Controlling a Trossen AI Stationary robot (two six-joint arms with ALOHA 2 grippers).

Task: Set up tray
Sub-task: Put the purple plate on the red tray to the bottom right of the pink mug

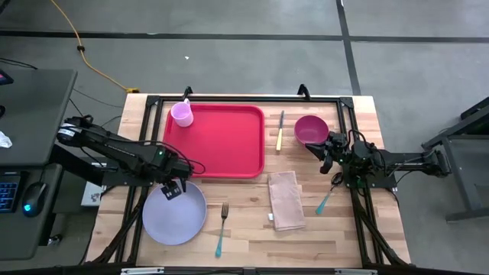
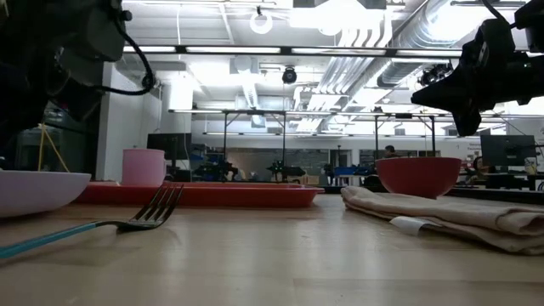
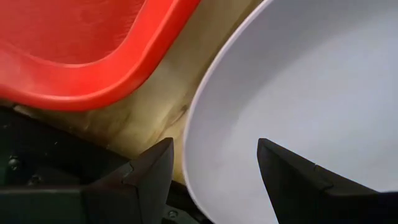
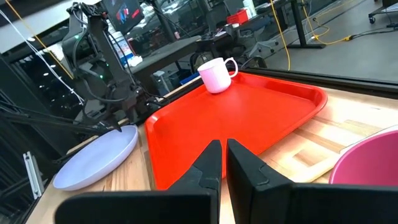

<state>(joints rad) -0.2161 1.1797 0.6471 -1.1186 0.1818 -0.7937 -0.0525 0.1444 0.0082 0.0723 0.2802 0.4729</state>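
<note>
While the left pincer [image 1: 174, 189] hangs with its fingers spread wide over the far rim of the lavender plate [image 1: 174, 214], nothing sits between those fingers; in the left wrist view the plate's edge runs under the gap, and whether a fingertip [image 3: 152, 168] touches the rim cannot be told. Just beyond this pincer, across a narrow strip of bare wood, lies the red tray [image 1: 218, 145], flat on the counter [image 1: 244, 229], its near corner close to the plate but apart from it. On the tray's far corner, well beyond the left pincer, a pink mug [image 1: 182, 114] stands upright. The right pincer [image 1: 327, 158] is raised above the counter with its fingers closed together and gripping nothing, pointing toward the tray. Just beside it, on its far side, sits a magenta bowl [image 1: 311, 129]; between that bowl and the tray lies a knife with a yellow handle [image 1: 280, 131]. Nearer the front edge than the right pincer, a folded tan napkin [image 1: 286, 200] lies flat, with a teal-handled utensil [image 1: 327, 198] to its outer side. A fork with a teal handle [image 1: 221, 227] lies between the napkin and the plate.
</note>
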